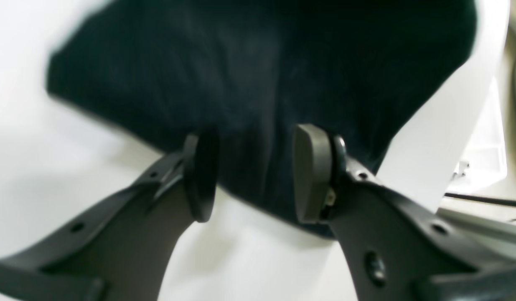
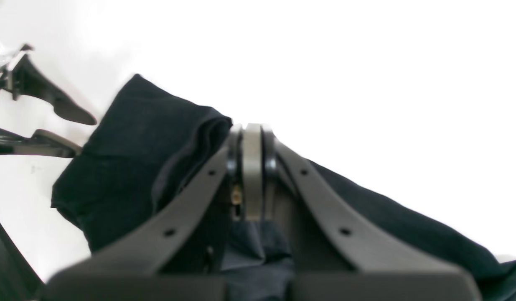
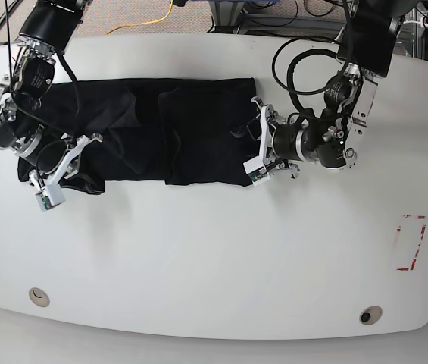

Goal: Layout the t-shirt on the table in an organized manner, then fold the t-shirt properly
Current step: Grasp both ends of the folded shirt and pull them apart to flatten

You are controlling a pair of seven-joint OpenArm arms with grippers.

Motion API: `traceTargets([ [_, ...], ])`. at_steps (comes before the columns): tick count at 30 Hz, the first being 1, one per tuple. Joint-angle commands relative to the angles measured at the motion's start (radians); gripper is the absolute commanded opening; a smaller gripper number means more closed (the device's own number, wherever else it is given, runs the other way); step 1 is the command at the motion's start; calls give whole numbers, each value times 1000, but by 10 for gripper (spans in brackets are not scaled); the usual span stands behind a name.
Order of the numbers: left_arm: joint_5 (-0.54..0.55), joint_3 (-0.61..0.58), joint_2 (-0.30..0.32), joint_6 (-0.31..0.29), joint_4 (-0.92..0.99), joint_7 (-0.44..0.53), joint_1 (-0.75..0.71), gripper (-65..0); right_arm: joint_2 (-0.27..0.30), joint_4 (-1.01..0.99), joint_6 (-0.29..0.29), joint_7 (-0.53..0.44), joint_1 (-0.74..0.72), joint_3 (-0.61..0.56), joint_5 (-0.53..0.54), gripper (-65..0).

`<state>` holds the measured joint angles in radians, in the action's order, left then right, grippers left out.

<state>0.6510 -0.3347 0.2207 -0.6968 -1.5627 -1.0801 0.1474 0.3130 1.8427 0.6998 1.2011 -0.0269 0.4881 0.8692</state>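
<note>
The black t-shirt (image 3: 168, 136) lies spread as a wide band across the far half of the white table (image 3: 214, 250), with wrinkles near its middle. My left gripper (image 3: 257, 144) is open at the shirt's right edge. In the left wrist view the left gripper (image 1: 255, 175) has the dark cloth (image 1: 258, 83) showing between and beyond its two pads. My right gripper (image 3: 51, 178) hovers at the shirt's lower left corner. Close up, the right gripper (image 2: 252, 167) is shut, pads pressed together above folded fabric (image 2: 136, 167). No cloth shows between them.
A red tape rectangle (image 3: 410, 243) marks the table at the right. Two round grommet holes (image 3: 38, 296) (image 3: 370, 313) sit near the front edge. Cables and equipment (image 3: 289, 15) lie behind the table's far edge. The left gripper (image 2: 84, 136) also appears in the right wrist view.
</note>
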Motion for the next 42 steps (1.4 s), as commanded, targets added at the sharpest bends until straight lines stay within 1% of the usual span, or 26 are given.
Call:
traceTargets([
  [1, -40, 4, 16, -1, 18, 7, 11, -394, 27, 8, -2, -20, -12, 50, 11, -650],
  [7, -156, -11, 16, -1, 81, 10, 11, -399, 36, 1, -2, -19, -11, 103, 11, -642],
  [8, -178, -28, 16, -1, 91, 10, 13, -411, 42, -10, -2, -19, -11, 116, 11, -623],
  [10, -207, -53, 18, -1, 106, 16, 14, -454, 62, -28, -2, -13, -11, 136, 11, -553],
  [11, -225, -65, 21, -1, 114, 25, 14, -488, 71, -48, -2, -7, -12, 145, 11, -482],
  [13, -241, -70, 21, -1, 126, 36, 14, -514, 79, -77, -2, 0, -17, 169, 11, -366],
  [15, -256, -73, 23, -1, 147, 48, 14, -519, 82, -113, -2, 18, -18, 222, 11, -206],
  [18, -265, -73, 42, -1, 175, 61, 16, -511, 85, -170, -2, 43, -26, 306, 11, -5],
  [19, -262, -73, 46, -1, 179, 62, 16, -511, 87, -179, -2, 47, -31, 320, 11, 0],
  [20, -262, -71, 58, -1, 187, 67, 16, -512, 99, -208, -2, 66, -35, 349, 11, 0],
  [22, -265, -70, 67, -1, 189, 73, 16, -512, 114, -239, -2, 87, -35, 366, 11, 0],
  [23, -265, -70, 82, -1, 189, 74, 18, -512, 130, -272, -2, 108, -38, 377, 11, 0],
  [28, -265, -68, 128, -1, 190, 88, 33, -512, 153, -357, -2, 122, -34, 380, 11, 0],
  [33, -264, -66, 173, -1, 195, 93, 36, -512, 153, -427, -2, 122, -32, 389, 11, 0],
  [36, -262, -66, 188, -1, 195, 94, 37, -512, 153, -464, -2, 124, -32, 407, 11, 0],
  [38, -259, -66, 211, -1, 195, 94, 37, -512, 153, -498, -2, 125, -32, 415, 11, 0],
  [42, -257, -65, 227, -1, 193, 94, 37, -512, 153, -550, -2, 125, -32, 413, 11, 0],
])
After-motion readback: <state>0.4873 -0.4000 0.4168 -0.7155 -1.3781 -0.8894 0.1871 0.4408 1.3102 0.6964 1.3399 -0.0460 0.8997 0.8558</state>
